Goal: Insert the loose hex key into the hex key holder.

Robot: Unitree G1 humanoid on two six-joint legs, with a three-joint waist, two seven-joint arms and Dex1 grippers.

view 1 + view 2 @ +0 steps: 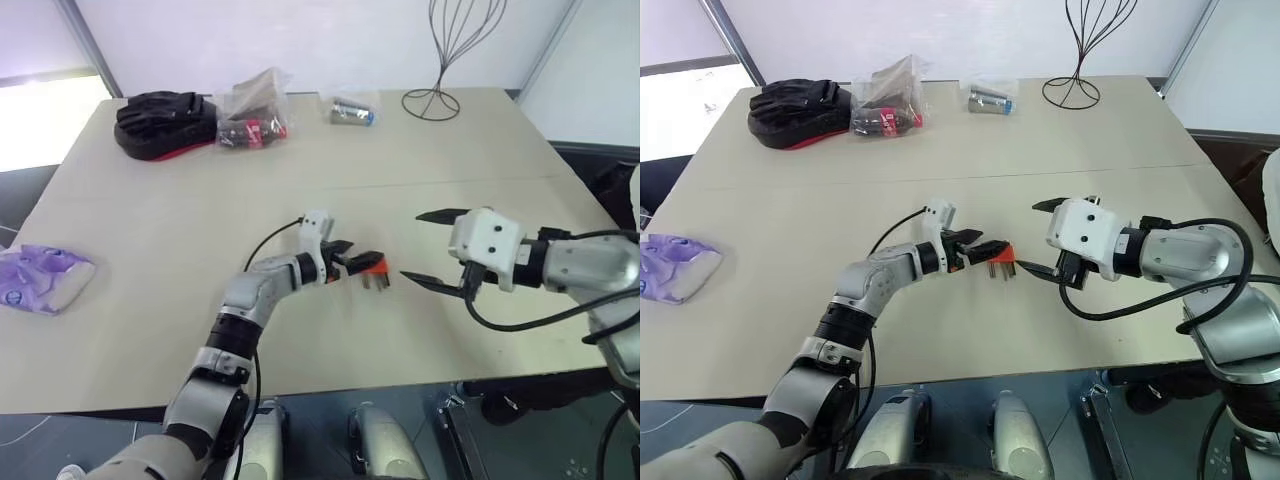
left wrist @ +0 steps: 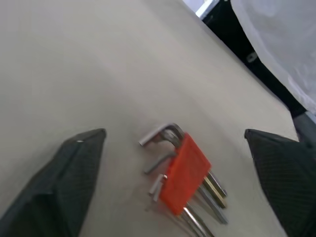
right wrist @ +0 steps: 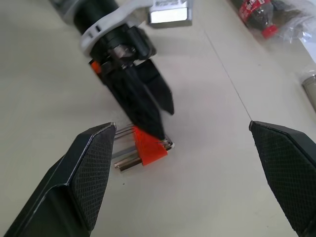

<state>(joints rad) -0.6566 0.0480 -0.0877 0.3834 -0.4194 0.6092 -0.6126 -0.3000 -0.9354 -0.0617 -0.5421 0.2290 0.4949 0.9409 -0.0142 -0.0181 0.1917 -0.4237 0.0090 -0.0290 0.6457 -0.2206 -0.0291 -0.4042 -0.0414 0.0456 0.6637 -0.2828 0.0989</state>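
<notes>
My left gripper point(image 1: 352, 257) is spread wide right over the small orange-red plastic hex key holder point(image 2: 186, 172), which lies on the beige table point(image 1: 150, 290). I should lift away slowly. My right gripper point(image 1: 428, 250), just right, is spread too.

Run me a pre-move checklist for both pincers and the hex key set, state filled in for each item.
1. Left pincer open: ok, fingers spread either side of the hex key holder.
2. Right pincer open: ok.
3. Holder resting on the table: ok.
4. Keys seated in holder: ok, several protrude.
5. Loose hex key already inserted: cannot tell.
6. Right pincer clear of holder: ok, apart.
</notes>
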